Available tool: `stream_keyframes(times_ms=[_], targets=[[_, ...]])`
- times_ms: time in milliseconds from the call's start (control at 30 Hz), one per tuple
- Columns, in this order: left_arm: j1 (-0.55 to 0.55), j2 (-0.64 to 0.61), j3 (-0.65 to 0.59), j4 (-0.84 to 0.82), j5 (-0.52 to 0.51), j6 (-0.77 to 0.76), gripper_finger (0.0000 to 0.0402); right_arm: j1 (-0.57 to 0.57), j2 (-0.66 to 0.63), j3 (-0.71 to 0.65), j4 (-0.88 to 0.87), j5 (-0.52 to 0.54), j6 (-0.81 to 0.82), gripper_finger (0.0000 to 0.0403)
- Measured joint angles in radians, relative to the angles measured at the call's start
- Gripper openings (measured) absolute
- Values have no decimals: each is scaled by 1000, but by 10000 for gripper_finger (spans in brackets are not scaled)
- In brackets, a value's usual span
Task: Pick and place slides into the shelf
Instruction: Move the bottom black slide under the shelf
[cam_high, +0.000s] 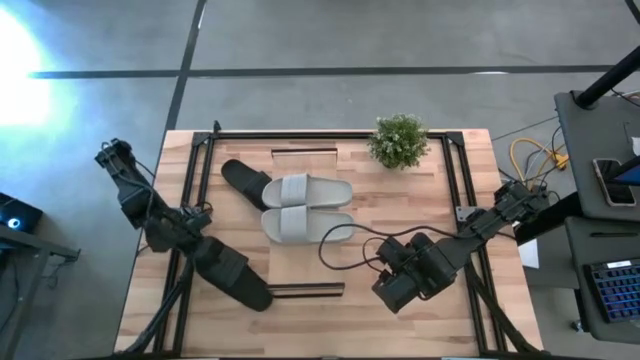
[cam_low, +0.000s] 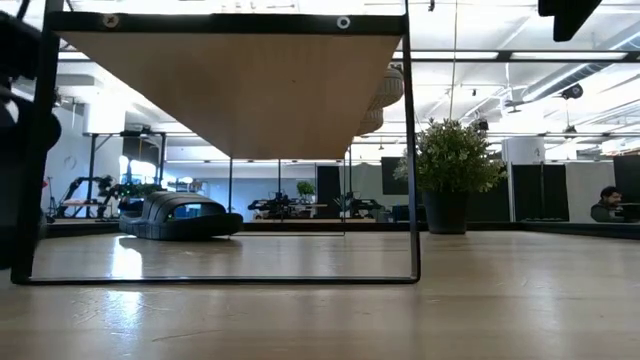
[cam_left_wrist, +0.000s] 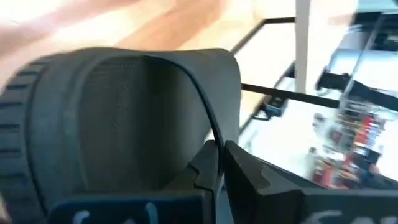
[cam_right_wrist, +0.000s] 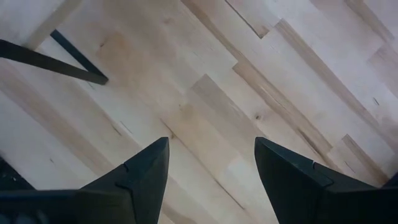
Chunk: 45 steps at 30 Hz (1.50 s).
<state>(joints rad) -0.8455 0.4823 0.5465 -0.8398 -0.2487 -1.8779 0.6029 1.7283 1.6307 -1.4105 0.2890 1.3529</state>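
Carefully, my left end effector pinched a black slide over the tabletop's near-left — it needed level carrying toward the shelf. My right end effector hung spread; the grey pair lay on top of the shelf.

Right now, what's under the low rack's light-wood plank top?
Low view: one black slide sandal on the wooden table shows beneath the plank, perhaps beyond it. Its upper face is hidden.
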Motion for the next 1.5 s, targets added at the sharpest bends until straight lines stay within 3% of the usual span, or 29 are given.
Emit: stream_keyframes(times_ms=[300, 433, 567, 833, 1000, 1267, 1500], targets=[[-1, 158, 215, -273, 4, -29, 0, -2, 0, -1, 0, 1, -22, 228], [-1, 189, 277, -335, -92, -85, 0, -2, 0, -2, 0, 1, -23, 228], [-1, 204, 287, -338, -213, -127, 0, -1, 0, -2, 0, 2, -27, 228], [-1, 303, 230, -307, -219, -225, 0, -1, 0, -2, 0, 2, -59, 228], [-1, 394, 220, -209, -283, -240, 0, -1, 0, -2, 0, 2, -92, 228], [0, 542, 219, -180, -259, -241, 7, -1, 0, -2, 0, 0, -97, 228], [0, 584, 221, -162, -192, -257, 62, -1, 0, -2, 1, -5, -97, 228]])
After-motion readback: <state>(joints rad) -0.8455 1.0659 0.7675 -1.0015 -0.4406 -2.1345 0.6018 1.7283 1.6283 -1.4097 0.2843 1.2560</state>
